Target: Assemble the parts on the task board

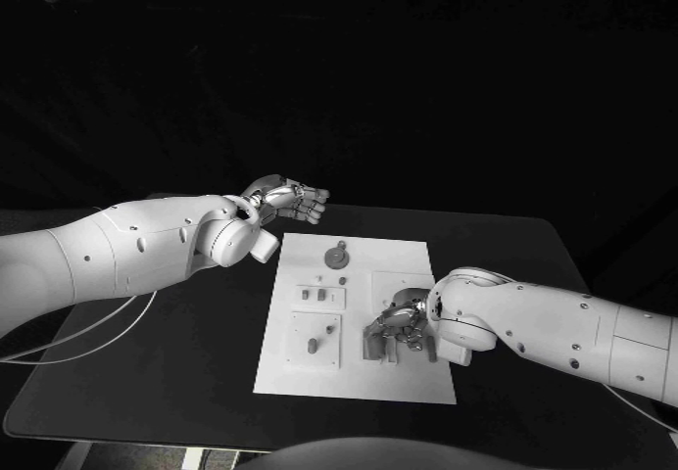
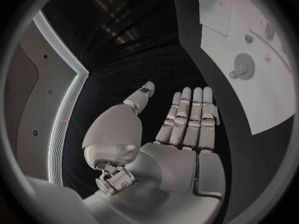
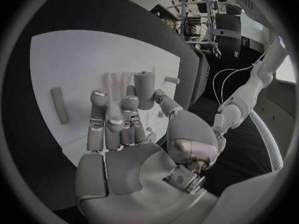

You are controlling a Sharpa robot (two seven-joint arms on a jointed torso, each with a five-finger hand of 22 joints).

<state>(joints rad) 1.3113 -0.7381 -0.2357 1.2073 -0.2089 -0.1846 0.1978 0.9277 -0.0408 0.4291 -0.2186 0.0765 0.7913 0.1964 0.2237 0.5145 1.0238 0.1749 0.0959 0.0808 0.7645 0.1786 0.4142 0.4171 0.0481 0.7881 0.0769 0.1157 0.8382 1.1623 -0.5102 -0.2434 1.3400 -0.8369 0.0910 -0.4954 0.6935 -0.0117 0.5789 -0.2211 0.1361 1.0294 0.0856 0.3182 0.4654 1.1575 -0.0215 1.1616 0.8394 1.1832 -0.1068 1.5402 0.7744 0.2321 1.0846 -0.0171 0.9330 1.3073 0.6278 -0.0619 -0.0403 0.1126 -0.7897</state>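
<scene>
The white task board (image 1: 354,377) lies in the middle of the black table. My right hand (image 1: 402,327) is down on its near right part, among grey parts (image 1: 373,345). In the right wrist view, the thumb and a finger close around an upright grey cylinder (image 3: 144,87) on the board (image 3: 81,59), and my right hand (image 3: 121,122) curls toward it. My left hand (image 1: 290,201) hovers off the board's far left corner. Seen from its wrist, the left hand (image 2: 184,122) has straight fingers, the thumb apart, and holds nothing.
A round grey part (image 1: 335,257) sits near the board's far edge, also seen as a disc (image 2: 243,64) from the left wrist. Small pieces (image 1: 314,293) and a peg (image 1: 313,344) stand on the left half. A grey bar (image 3: 59,104) lies flat beside my right hand.
</scene>
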